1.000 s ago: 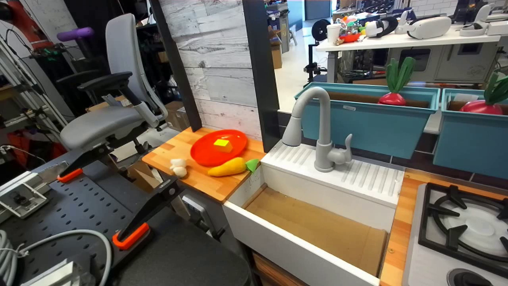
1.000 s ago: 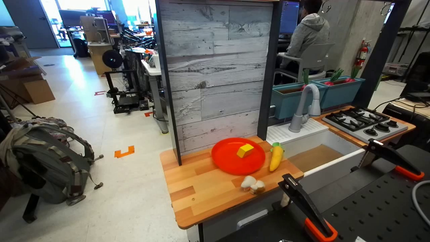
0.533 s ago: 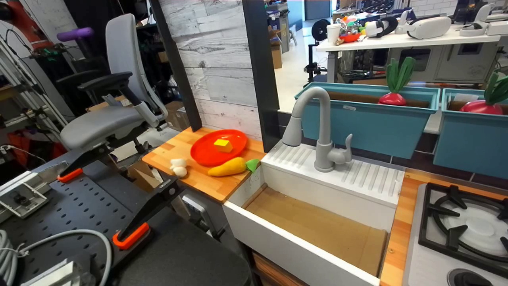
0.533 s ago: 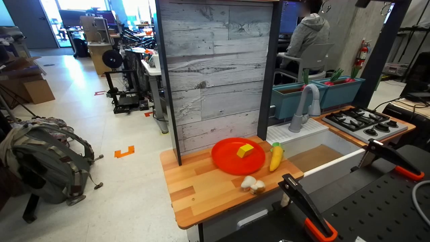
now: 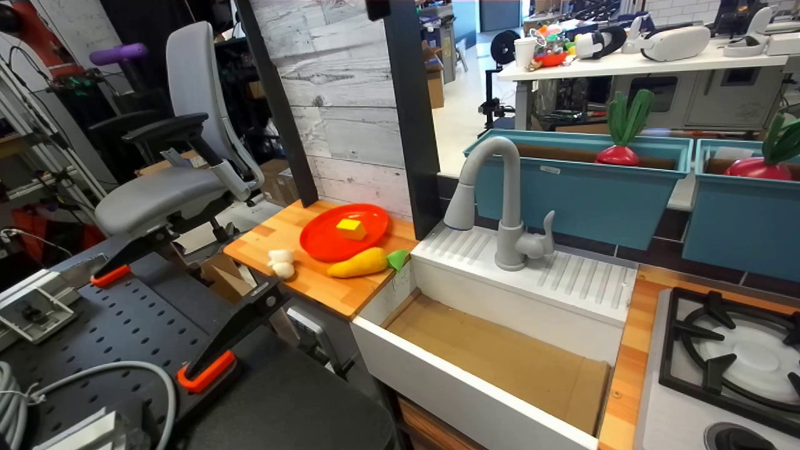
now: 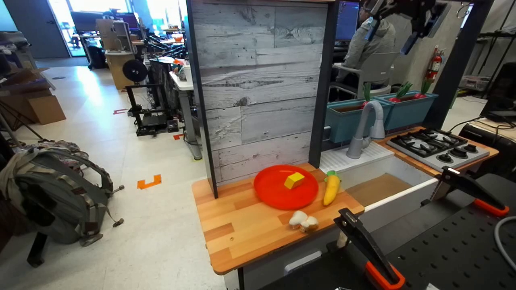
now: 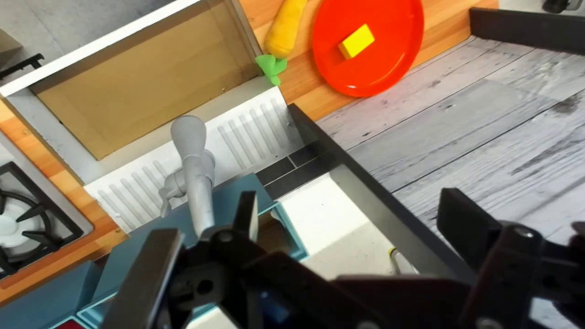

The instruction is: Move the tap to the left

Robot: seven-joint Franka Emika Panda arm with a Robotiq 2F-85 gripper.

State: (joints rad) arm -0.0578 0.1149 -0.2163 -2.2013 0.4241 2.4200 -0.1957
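The tap (image 5: pixel 511 187) is a grey gooseneck standing upright on the white ribbed ledge behind the sink (image 5: pixel 475 395). In both exterior views its spout (image 6: pixel 377 128) is bent over with the head hanging down. A short lever handle (image 5: pixel 549 232) is on its side. My gripper (image 6: pixel 390 38) is open and empty, high above the tap and planters. In the wrist view the gripper (image 7: pixel 348 201) has its fingers wide apart with nothing between them. The tap (image 7: pixel 196 176) lies outside the fingers, to the left in that view, its lower stretch partly behind the left finger.
Teal planters (image 5: pixel 575 200) with toy radishes stand behind the tap. A dark post (image 5: pixel 412 119) and wood-look panel (image 5: pixel 350 112) rise beside the sink. A red plate (image 5: pixel 325 240) with a yellow block, a yellow toy vegetable (image 5: pixel 359 264) and a stove (image 5: pixel 750 356) flank the sink.
My gripper has come down into an exterior view from the top edge, where only a small dark part showed half a second ago. The tap has not moved.
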